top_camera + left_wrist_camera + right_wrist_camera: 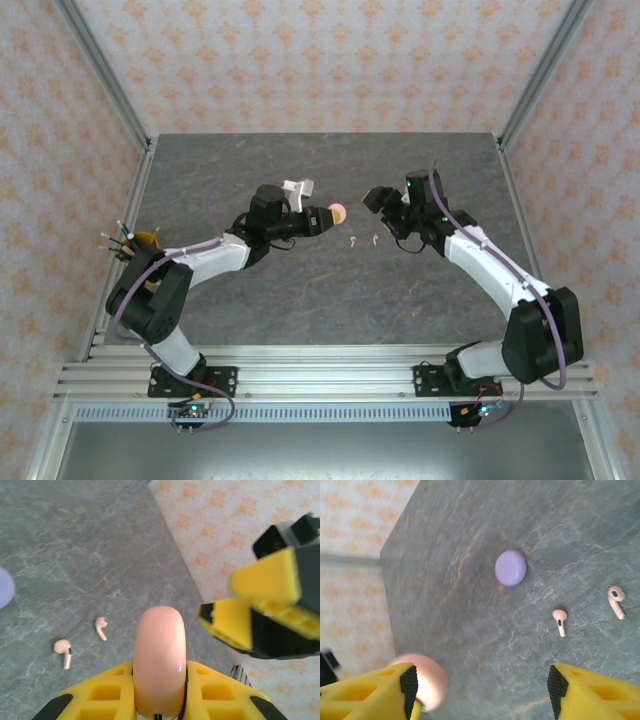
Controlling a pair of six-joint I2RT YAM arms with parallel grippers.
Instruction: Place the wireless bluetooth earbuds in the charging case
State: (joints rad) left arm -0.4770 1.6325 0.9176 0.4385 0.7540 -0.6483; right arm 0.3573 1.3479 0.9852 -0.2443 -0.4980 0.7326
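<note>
The left end effector [159, 692] is clamping the pink case [159, 650] edge-on, holding it clear above the tabletop [300, 290]. The right end effector [480, 682] is hanging just beside the pink case, jaws apart and carrying nothing. One pink earbud [101, 628] and a second pink earbud [63, 650] are lying on the tabletop below the pink case, slightly to one side. A lilac case [510, 568] is sitting farther off. The pink case is looking shut, so opening it is probably the step in hand. The right fingers should be meeting the lid seam squarely and prying gently while the left grip is resisting any twist.
</note>
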